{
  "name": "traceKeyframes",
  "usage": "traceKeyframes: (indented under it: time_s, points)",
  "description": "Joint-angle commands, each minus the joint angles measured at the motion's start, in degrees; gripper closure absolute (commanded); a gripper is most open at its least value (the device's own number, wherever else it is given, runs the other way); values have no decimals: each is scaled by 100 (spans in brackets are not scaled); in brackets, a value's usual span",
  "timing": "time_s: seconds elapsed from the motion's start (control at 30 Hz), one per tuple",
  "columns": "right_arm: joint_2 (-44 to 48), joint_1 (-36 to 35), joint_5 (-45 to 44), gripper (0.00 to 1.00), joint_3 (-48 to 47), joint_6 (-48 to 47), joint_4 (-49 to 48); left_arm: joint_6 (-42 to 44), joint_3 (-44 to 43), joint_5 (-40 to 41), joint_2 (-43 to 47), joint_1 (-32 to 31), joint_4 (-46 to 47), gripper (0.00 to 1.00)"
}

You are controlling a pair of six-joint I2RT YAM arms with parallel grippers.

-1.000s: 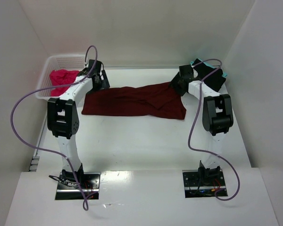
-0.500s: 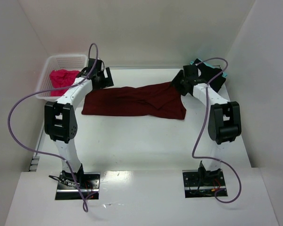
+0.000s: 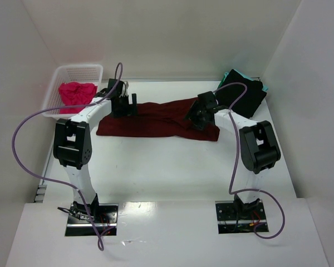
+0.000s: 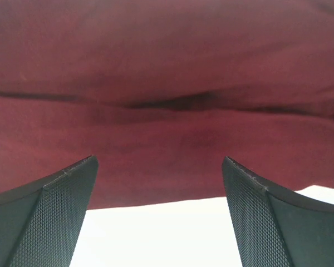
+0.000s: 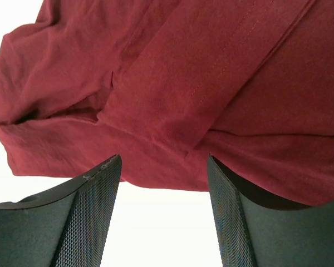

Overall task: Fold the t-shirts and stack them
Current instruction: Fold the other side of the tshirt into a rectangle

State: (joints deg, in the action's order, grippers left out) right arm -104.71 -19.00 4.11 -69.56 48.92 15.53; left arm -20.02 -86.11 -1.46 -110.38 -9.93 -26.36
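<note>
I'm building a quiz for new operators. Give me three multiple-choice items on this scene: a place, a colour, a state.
1. Where is the pink t-shirt? A inside the basket; B beside it; C under it.
2. Colour of the cloth beneath the left gripper and right gripper? A teal; B maroon; C black.
3. The left gripper's jaws: A shut on cloth; B shut, empty; C open, empty.
1A, it lies within the walls. 2B, the maroon t-shirt fills both wrist views. 3C, its fingers stand apart, nothing between.
</note>
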Motion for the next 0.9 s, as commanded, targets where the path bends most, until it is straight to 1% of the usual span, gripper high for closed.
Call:
traceKeyframes:
  time_s: [0.0, 0.17, 0.33, 0.37, 0.4, 0.43, 0.47, 0.5, 0.53, 0.57, 0.63, 0.67, 0.7, 0.83, 0.87]
  points:
    - [-167, -31, -31, 32, -47, 135, -314, 210, 196, -98, 200, 18, -88, 1]
    - [-484, -68, -68, 32, -220, 135, -226, 210, 296, 111, 201, 18, -163, 1]
    - [-594, -68, -68, 38, -260, 135, -191, 210, 346, 220, 201, 18, -203, 1]
    - [-594, -68, -169, 47, -354, 135, -191, 210, 349, 268, 244, 18, -246, 1]
    - [-594, -68, -191, 52, -417, 135, -191, 210, 349, 278, 253, 18, -255, 1]
    - [-594, -68, -234, 59, -427, 135, -241, 210, 349, 321, 253, 18, -255, 1]
    - [-594, -68, -286, 64, -469, 135, -253, 210, 349, 330, 253, 18, -255, 1]
    - [-594, -68, -296, 68, -536, 135, -302, 210, 349, 330, 253, 18, -255, 1]
    - [-636, -68, -339, 73, -550, 135, -314, 210, 349, 330, 253, 18, -255, 1]
    - [-647, -68, -349, 77, -677, 135, -314, 210, 391, 330, 211, 18, -298, 1]
    - [-708, -68, -349, 83, -832, 135, -314, 210, 402, 330, 201, 18, -308, 1]
    - [-826, -68, -349, 88, -974, 94, -314, 210, 402, 330, 152, 18, -308, 1]
    - [-906, -68, -349, 91, -1069, 83, -314, 210, 402, 372, 139, 18, -308, 1]
    - [-1303, -68, -349, 93, -1726, -26, -183, 210, 340, 436, 86, 18, -370, 1]
    - [-1445, -68, -349, 93, -2018, -40, -125, 210, 340, 476, 86, 18, -370, 1]
